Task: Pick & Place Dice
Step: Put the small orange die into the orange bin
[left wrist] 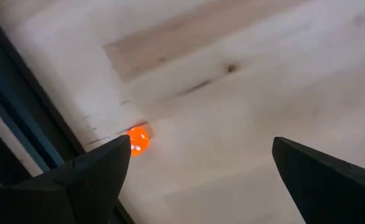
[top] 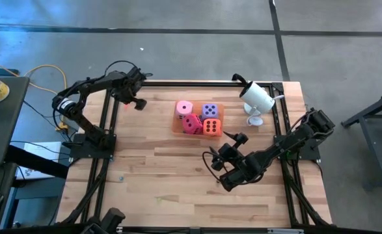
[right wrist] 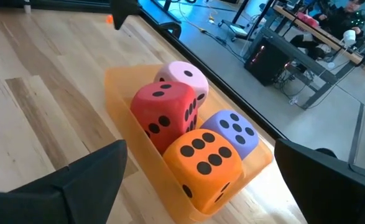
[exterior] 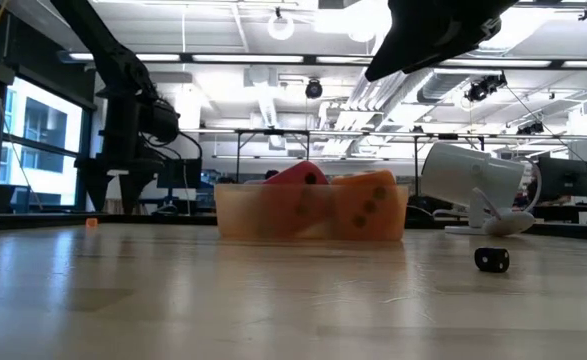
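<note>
Wooden table (top: 177, 175): four dice (top: 198, 118) in tray (top: 176, 126), hands clear.

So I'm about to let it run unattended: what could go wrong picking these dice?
The four soft dice sit packed together in the translucent orange tray, so the open right gripper may nudge the purple die while taking the orange die. The light tray could slide. The white camera stands close by.
</note>
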Tool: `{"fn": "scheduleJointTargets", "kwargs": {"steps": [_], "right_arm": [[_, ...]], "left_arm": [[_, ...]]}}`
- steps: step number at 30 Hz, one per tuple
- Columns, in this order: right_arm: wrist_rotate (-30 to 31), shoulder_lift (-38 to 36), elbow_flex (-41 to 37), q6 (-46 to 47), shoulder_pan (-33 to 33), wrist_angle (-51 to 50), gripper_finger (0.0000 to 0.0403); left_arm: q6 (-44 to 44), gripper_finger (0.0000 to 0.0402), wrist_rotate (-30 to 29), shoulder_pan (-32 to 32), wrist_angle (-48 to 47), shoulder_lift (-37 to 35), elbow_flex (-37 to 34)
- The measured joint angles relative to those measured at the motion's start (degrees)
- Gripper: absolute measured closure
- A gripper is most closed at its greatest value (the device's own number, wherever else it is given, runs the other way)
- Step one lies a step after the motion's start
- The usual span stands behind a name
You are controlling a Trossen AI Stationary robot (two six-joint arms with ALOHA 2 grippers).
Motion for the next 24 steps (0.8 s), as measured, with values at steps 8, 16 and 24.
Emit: {"fn": "scheduleJointTargets", "kwargs": {"steps": [8, 16, 24], "right_arm": [[-1.1, 0.0, 0.0, -0.1, 0.0, 0.7, 0.0007], [-0.6, 0.0, 0.0, -0.8, 0.0, 0.7, 0.0007], [-0.6, 0.0, 0.0, -1.1, -0.5, 1.6, 0.0007]], "left_arm": [[-2.1, 0.0022, 1.1, 1.1, 0.5, 0.0, 0.6], [-1.9, 0.0022, 3.0, -1.1, -1.7, 0.0, 2.2], [-0.5, 0.0022, 1.5, -3.8, -2.2, -0.1, 8.6]]}}
